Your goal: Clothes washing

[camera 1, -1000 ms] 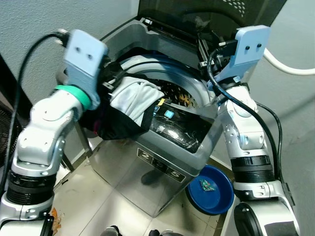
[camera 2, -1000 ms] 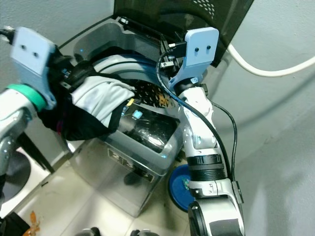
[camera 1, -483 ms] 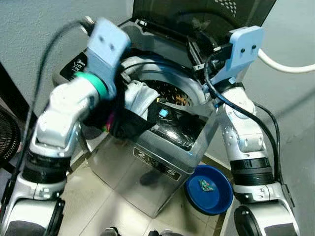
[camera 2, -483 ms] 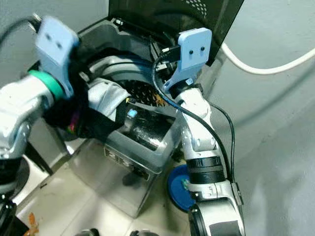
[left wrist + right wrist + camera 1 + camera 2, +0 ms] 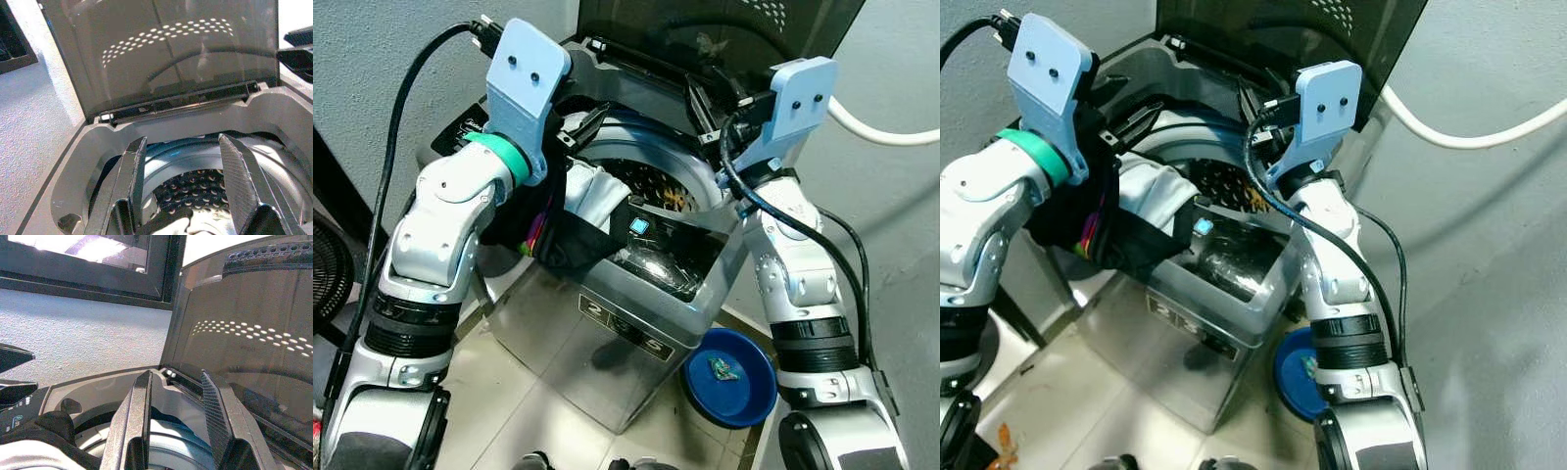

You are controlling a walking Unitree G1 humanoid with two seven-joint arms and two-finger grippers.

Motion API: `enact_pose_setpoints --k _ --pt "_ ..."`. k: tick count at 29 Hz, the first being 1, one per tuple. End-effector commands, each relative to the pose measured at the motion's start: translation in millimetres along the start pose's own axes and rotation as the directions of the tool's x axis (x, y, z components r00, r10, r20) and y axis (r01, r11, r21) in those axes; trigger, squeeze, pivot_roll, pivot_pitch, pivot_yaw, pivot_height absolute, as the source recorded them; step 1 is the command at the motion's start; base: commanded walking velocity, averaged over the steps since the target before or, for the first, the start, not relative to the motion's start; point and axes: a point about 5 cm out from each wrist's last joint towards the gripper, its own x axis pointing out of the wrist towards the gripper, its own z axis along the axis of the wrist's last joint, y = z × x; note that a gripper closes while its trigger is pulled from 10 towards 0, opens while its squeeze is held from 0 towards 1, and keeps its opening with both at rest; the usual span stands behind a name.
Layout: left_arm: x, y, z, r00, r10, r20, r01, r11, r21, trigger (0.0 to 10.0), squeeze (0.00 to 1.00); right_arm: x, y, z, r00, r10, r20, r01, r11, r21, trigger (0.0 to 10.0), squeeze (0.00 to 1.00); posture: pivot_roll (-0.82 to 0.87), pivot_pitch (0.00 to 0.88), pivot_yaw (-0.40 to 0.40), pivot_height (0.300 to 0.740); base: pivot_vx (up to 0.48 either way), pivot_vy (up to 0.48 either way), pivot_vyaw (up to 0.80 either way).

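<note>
A grey top-load washing machine (image 5: 636,328) stands with its dark lid (image 5: 705,29) raised, and the perforated drum (image 5: 656,184) is in sight. A bundle of clothes hangs over the drum's left front rim: a white garment (image 5: 592,191) on top and a black one (image 5: 570,245) with a bit of coloured trim drooping outside. My left gripper (image 5: 181,161) hovers just above this bundle, open, its fingers (image 5: 587,116) pointing over the drum; white cloth (image 5: 188,227) lies below them. My right gripper (image 5: 178,396) is open and holds nothing at the machine's right rear corner by the lid hinge.
A blue basin (image 5: 729,380) with a small item in it sits on the tiled floor at the machine's right front. A white hose (image 5: 886,132) runs along the right wall. A dark round object (image 5: 325,279) stands at the far left. Walls close in behind.
My left arm has swung right and up above the clothes bundle on the drum's rim. The right arm has hardly moved.
</note>
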Motion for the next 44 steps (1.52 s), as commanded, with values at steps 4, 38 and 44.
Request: enact_pose_setpoints --k 4,38,44 --pt "1.1 -1.5 3 1.0 -0.004 0.022 0.004 1.0 -0.01 10.0 1.0 -3.4 -1.7 -2 1.0 -0.012 -0.008 0.012 1.0 0.008 10.0 0.0 0.08 0.066 -0.043 0.74 0.0 0.0 0.0" --pt "-52.6 50.6 -15 0.93 0.346 -0.127 -0.343 0.938 0.047 10.0 0.0 -17.2 1.4 -17 0.976 0.179 -0.122 -0.187 0.981 -0.059 10.0 0.0 0.1 0.063 -0.051 0.74 0.0 0.0 0.0" --pt "-52.9 51.5 -18 0.926 0.353 -0.134 -0.35 0.936 0.046 10.0 0.0 -21.6 3.5 -22 0.959 0.237 -0.155 -0.25 0.966 -0.07 10.0 0.0 0.1 0.064 -0.053 0.74 0.0 0.0 0.0"
